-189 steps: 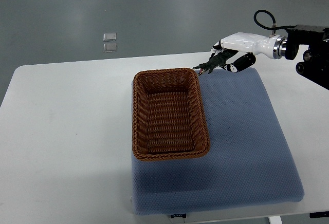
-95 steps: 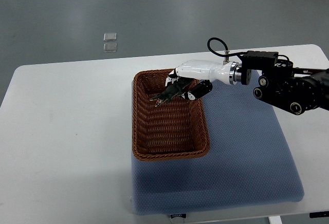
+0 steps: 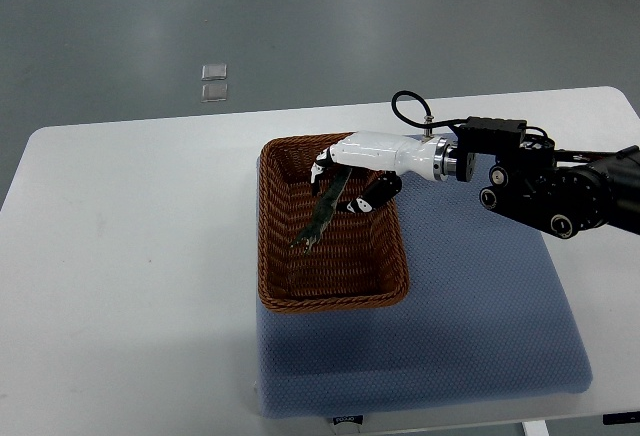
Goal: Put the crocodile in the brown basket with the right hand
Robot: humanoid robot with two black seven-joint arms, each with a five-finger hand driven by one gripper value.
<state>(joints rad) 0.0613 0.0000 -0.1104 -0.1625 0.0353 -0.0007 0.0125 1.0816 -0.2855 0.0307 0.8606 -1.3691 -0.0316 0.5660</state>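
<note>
One white worktop [image 3: 130, 226] fills most of the view. One blue padded mat [image 3: 480, 326] lies on its right half, reaching the near edge. One brown wicker basket [image 3: 330, 301], rectangular and open-topped, sits on the mat's left part, with its left rim just over the mat's edge.

One robot arm [image 3: 540, 181] enters from the right, black at the joints and white toward the wrist. It ends in the right hand [image 3: 352, 174], which hangs over the far right part of the basket. Its fingers are open on either side of the one crocodile [image 3: 320, 218].

Earlier the hand was outside the basket, past its far right corner and over the mat's far edge. Later it had crossed the rim, with the crocodile held nearly level against the fingers. Now the hand is a little further left, and the crocodile has been let go beneath it.

The crocodile is a thin, dark green toy, long and narrow. It slants down and to the left from the fingers, inside the basket's walls, and its lower tip is close to the woven floor. Whether the tip touches the floor cannot be told.

Two small clear squares [image 3: 213, 81] lie on the grey floor beyond the worktop, one just behind the other.
</note>
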